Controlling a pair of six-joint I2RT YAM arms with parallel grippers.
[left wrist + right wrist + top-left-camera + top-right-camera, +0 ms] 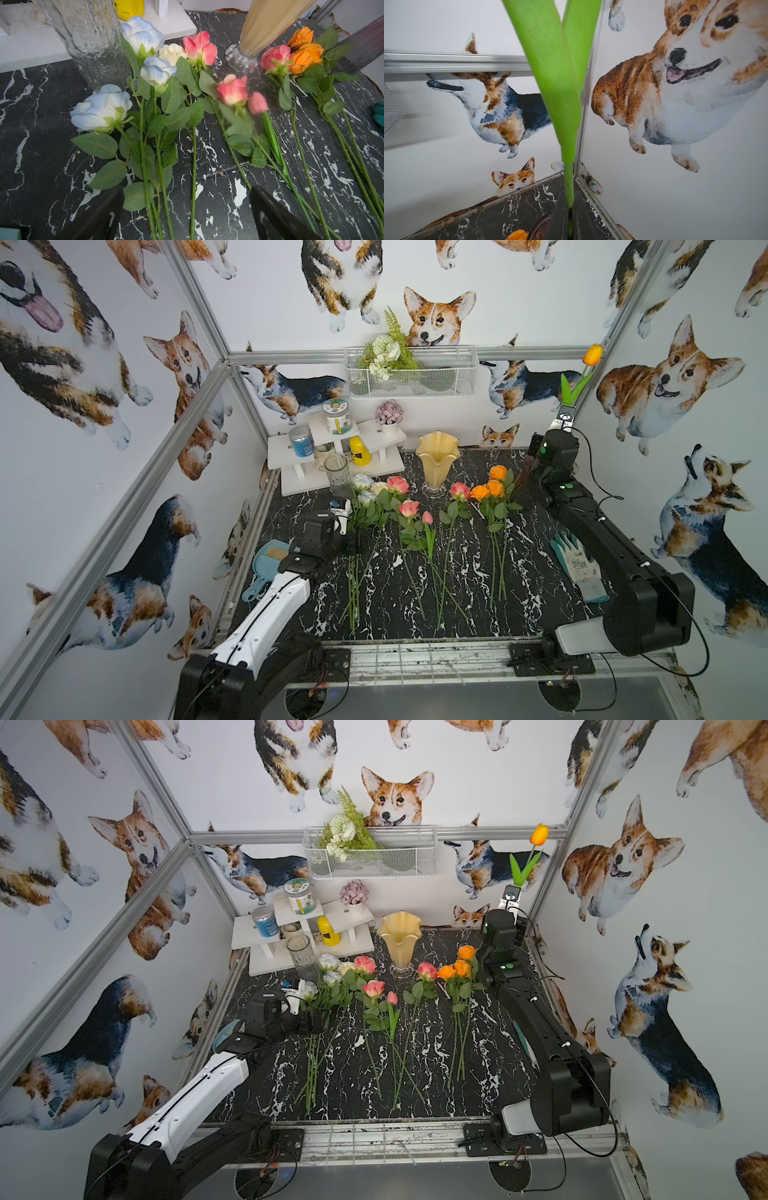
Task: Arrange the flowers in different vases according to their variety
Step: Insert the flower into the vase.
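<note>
My right gripper [569, 207] pinches the orange tulip [592, 354] low on its stem; light, floppy, I expect sway. Left gripper [187, 199] gapes over the white roses [101, 112]

The table [469, 572] is black marble veined white, the vase [436, 464] creamy-yellow, the tulip [592, 354] orange.

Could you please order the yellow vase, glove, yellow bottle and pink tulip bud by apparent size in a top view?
Largest: glove and yellow vase, alike; glove nearer the camera, so unranked.
Then: yellow bottle.
Smallest: pink tulip bud.
</note>
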